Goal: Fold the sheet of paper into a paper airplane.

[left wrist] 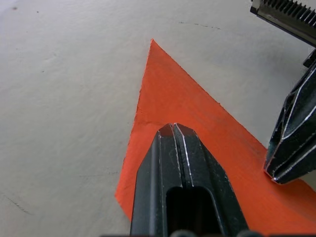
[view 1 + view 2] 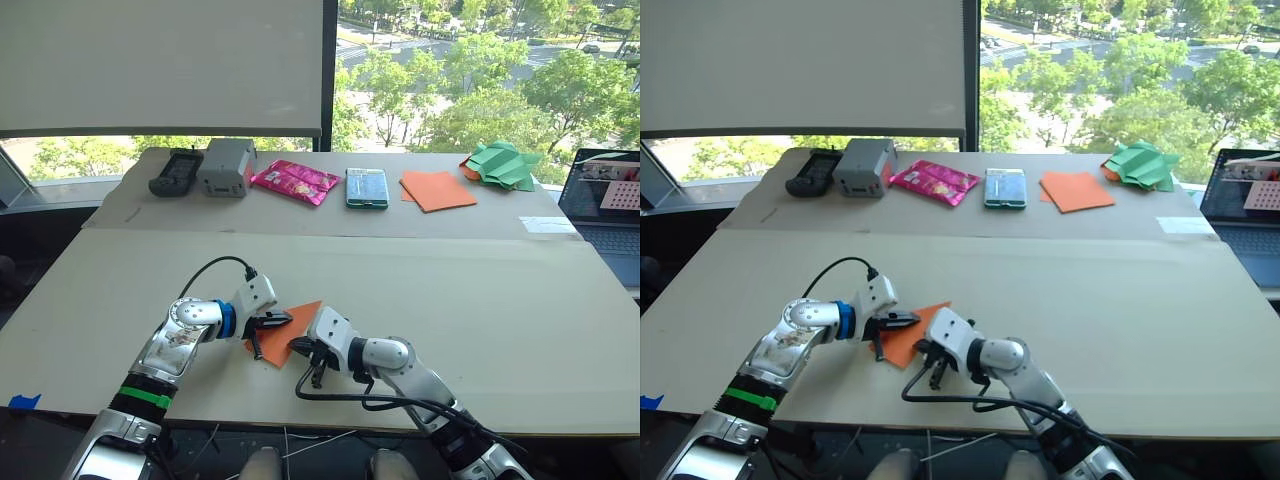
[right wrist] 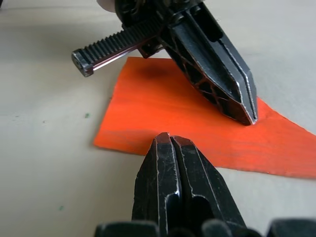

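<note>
Both tools, left tool [image 1: 174, 129] and right tool [image 3: 169, 140], pressed together, flatten the sheet of paper [image 1: 197, 128]; creasing under way, next needs regripping.

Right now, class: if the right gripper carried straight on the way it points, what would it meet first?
Most likely the near edge of the orange sheet of paper, just ahead of the shut right gripper; beyond it stands the left gripper, fingertips on the paper.
</note>
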You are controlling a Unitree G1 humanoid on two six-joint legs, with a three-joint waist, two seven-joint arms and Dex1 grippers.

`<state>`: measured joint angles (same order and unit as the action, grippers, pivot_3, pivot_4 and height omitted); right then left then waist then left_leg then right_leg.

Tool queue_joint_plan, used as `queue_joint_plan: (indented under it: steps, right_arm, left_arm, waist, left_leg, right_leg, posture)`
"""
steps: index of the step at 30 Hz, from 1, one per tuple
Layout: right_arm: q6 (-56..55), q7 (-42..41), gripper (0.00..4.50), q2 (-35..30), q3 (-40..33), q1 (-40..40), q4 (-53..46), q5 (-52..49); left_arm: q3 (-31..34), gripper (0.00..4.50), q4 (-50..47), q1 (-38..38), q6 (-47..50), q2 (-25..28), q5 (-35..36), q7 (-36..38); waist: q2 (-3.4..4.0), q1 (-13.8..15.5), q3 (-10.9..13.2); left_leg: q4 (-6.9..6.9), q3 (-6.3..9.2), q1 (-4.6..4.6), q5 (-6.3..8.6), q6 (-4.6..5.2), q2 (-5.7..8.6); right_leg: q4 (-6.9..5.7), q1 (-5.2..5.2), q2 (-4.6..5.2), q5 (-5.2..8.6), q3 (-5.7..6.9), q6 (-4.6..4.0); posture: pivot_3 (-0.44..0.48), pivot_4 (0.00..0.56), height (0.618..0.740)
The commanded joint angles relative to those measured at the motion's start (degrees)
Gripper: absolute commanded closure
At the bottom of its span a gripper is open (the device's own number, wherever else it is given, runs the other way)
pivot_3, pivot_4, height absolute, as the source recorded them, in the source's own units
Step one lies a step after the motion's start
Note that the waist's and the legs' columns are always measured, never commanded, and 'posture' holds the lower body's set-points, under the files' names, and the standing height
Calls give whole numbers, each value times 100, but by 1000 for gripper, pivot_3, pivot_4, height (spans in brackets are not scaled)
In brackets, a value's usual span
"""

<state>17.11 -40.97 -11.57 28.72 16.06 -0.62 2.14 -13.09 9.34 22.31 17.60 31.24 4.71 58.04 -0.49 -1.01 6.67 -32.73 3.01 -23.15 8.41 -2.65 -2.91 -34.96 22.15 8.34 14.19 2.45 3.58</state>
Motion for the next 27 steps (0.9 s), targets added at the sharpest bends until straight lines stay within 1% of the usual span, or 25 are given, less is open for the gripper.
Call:
queue_joint_plan:
  steps: [1, 12, 19, 21, 23, 27]
  right_arm:
    - [263, -195, 4500, -3, 406, -212, 86, 61]
    - [448, -392, 4500, -59, 748, -368, -176, 42]
    - [415, -376, 4500, -39, 849, -346, -136, 88]
    - [392, -319, 4500, -44, 725, -301, -159, 61]
    - [445, -308, 4500, -138, 418, -255, -448, -89]
    - [1007, -420, 4500, -577, -278, -275, -1789, -585]
  left_arm:
    - [-222, 4471, 97, -245, 267, 103, -134, 69]
    - [-214, 4471, -112, -353, 427, 201, -109, 92]
    - [-214, 4471, -142, -359, 476, 212, -105, 83]
    - [-210, 4471, -133, -352, 482, 200, -105, 72]
    - [-170, 4471, -126, -341, 478, 190, -81, 57]
    - [209, 4471, -416, -242, 561, 372, 234, 184]
  waist:
    - [0, -1, 0]
    - [1, -4, 0]
    - [0, -3, 0]
    - [0, -2, 0]
    - [0, 2, 2]
    - [2, 42, 46]
  left_leg:
    - [0, 0, 0, 0, 0, 0]
    - [2, 0, 1, 2, -4, -2]
    - [3, 0, 2, 3, -5, -2]
    - [3, 1, 2, 4, -5, -2]
    - [4, 1, 2, 4, -5, -2]
    - [3, -1, -15, 4, -6, 0]
  right_leg:
    - [1, 0, 0, 0, 0, 0]
    - [1, 2, 0, 1, 0, -2]
    - [4, 2, 0, 2, 0, -3]
    - [4, 3, 0, 2, 0, -3]
    - [4, 3, 0, 2, 0, -3]
    - [15, 10, 3, 2, 0, -2]
  posture:
    - [0, 150, 702]
    - [0, 150, 702]
    - [0, 150, 702]
    - [0, 150, 702]
    - [0, 150, 702]
    - [0, 150, 702]
